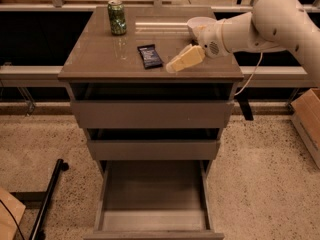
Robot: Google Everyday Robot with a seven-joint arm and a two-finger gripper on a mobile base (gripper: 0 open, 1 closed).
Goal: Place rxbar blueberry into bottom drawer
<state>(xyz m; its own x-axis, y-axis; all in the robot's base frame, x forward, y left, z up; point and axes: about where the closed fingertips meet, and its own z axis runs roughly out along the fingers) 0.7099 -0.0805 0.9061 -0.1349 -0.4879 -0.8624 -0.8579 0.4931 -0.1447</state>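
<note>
My fingers [186, 58] hover just beside the rxbar blueberry [150, 56], which lies flat on the worktop [92, 59]; open or closed, I cannot tell. Probably light, thin, slippery-wrapped: pinch its long edges.

The flat grey-brown cabinet top [95, 59] carries an upright green metal can [117, 17] near its back left corner and a dark navy-blue wrapped rxbar blueberry [150, 56] lying flat mid-surface. The cream gripper [175, 65] is just right of the bar.

Arm [272, 21]: white, enters from upper right, reaches leftward. Wrist [216, 38]: bent downward. Gripper [181, 61]: cream, tilted down-left, near centre of view.
</note>
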